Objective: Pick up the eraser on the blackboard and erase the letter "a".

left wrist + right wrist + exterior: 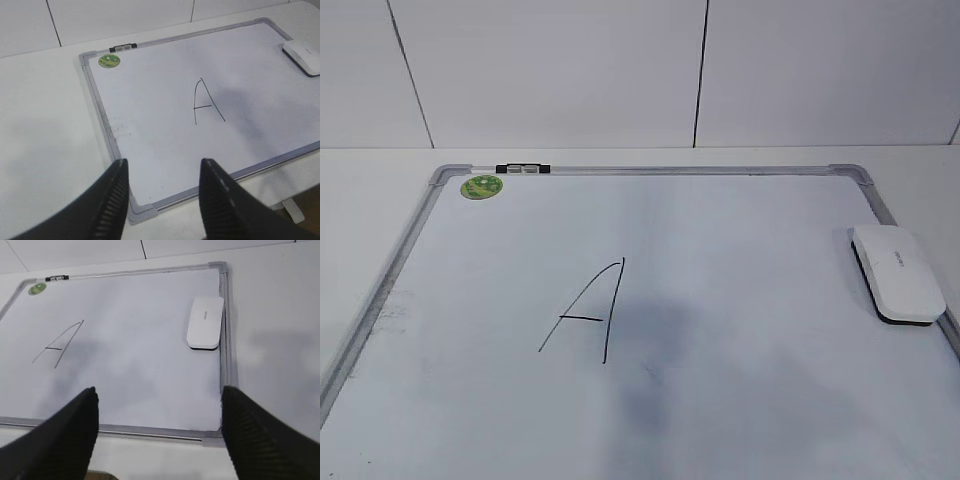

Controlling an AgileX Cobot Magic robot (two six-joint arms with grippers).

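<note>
All three views slanting down onto blackboard.

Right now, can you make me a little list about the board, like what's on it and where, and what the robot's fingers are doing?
board: whiteboard with a grey metal frame, lying flat on a white table
writing: one big capital A in black marker, near the middle; no small "a" visible
eraser: white eraser, on the board by its right frame edge, untouched
magnet: round green magnet, far left corner
left gripper: fingers open, empty, over the board's near corner
right gripper: fingers wide open, empty, above the near edge
</note>
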